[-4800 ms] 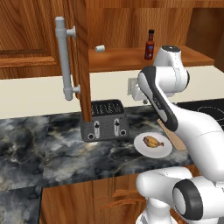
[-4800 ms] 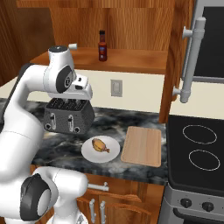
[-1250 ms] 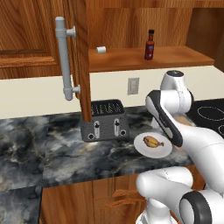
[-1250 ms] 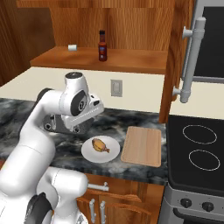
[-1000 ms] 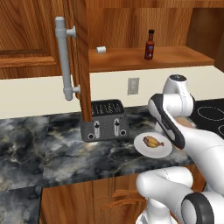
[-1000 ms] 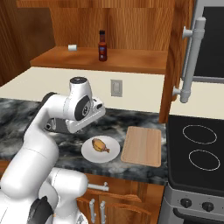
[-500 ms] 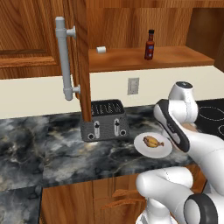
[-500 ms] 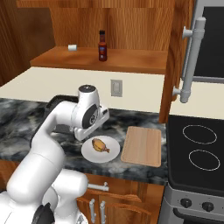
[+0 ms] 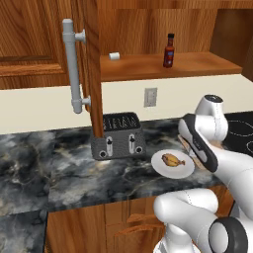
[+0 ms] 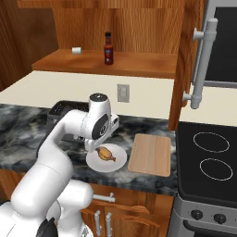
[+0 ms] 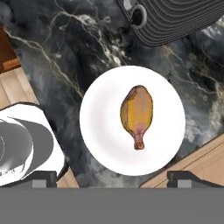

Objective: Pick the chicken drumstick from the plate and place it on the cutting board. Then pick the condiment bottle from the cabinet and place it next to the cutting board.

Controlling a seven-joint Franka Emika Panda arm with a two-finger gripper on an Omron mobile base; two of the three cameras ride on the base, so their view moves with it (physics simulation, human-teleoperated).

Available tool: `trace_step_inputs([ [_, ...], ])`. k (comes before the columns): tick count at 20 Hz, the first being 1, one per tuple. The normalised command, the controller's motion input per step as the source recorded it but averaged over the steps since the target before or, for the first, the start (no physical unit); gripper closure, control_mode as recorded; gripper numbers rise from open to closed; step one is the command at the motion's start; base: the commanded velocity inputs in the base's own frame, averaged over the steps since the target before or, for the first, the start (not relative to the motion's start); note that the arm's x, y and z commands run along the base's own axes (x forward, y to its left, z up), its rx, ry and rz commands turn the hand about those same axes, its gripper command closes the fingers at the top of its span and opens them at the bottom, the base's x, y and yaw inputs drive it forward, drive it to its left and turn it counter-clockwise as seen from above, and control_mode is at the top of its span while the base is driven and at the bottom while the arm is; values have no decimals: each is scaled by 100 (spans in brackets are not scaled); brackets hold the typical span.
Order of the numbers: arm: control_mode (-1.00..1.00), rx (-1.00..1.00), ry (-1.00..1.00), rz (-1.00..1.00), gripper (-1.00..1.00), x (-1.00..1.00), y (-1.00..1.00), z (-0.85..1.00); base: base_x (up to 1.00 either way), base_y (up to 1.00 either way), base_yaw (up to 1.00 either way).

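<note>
Drumstick lies at the middle of the white plate on the dark marble surface, just beside the cutting board. It looks small, light, firm and perhaps greasy, so the thick meaty end seems the better hold than the thin bone. The hand hovers above with fingers spread, their tips largely cut off.

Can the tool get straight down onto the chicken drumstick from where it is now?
Probably yes. The open tool hangs above the plate, and the chicken drumstick lies alone on it with nothing over it.
</note>
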Motion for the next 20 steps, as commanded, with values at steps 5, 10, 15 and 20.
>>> trace_step_inputs([
  [5, -100, 0, 0, 1, -100, 0, -7, -17, 0, 0, 0],
  [10, -100, 0, 0, 0, -100, 0, 0, -23, 0, 0, 0],
  [15, -100, 0, 0, 0, -100, 5, 0, -24, 0, 0, 0],
  [20, -100, 2, 0, 0, -100, 9, 0, -24, 0, 0, 0],
])
